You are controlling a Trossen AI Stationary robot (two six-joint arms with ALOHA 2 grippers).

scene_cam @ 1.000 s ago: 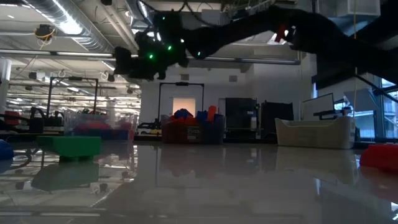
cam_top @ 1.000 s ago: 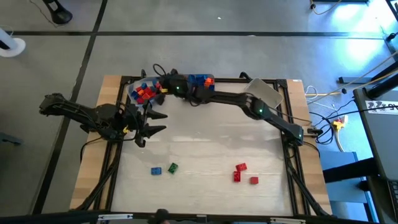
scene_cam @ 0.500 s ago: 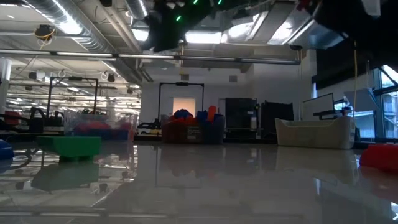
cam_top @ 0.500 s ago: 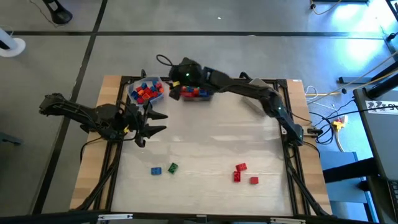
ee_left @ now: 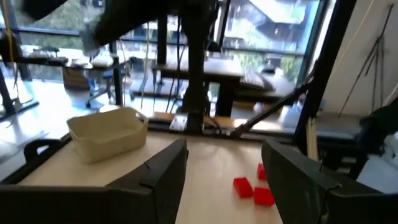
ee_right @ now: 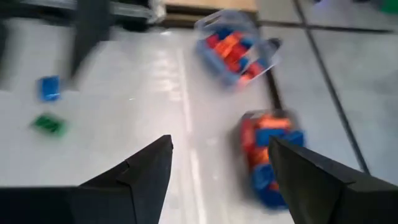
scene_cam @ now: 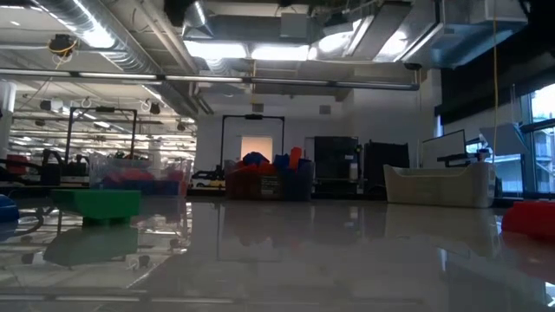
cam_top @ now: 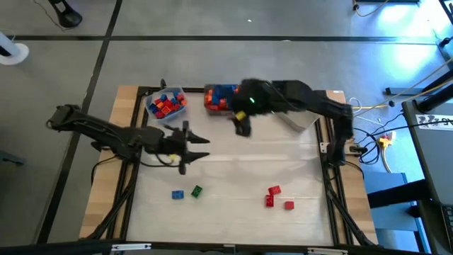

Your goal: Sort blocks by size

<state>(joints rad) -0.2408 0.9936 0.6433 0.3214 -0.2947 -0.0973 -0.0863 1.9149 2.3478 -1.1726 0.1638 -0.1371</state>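
Loose blocks lie flat on the white table top: a blue one and a green one near the front left, and three red ones near the front right. More blocks fill two clear bins at the far edge. My left gripper stands open above the table's left middle, pointing level toward the right, with the red blocks ahead of it. My right gripper hangs open high over the far middle, tilted down, beside the second bin. Neither holds anything.
A white bin stands at the far right corner, partly under my right arm in the high view. The table's dark frame runs along its edges. The low view shows the green block and the row of bins.
My right gripper has risen from over the far-left bin and swung toward the table's right and near side, tipping up; it stays open. My left gripper has moved toward the table's middle, still open. No block has moved.
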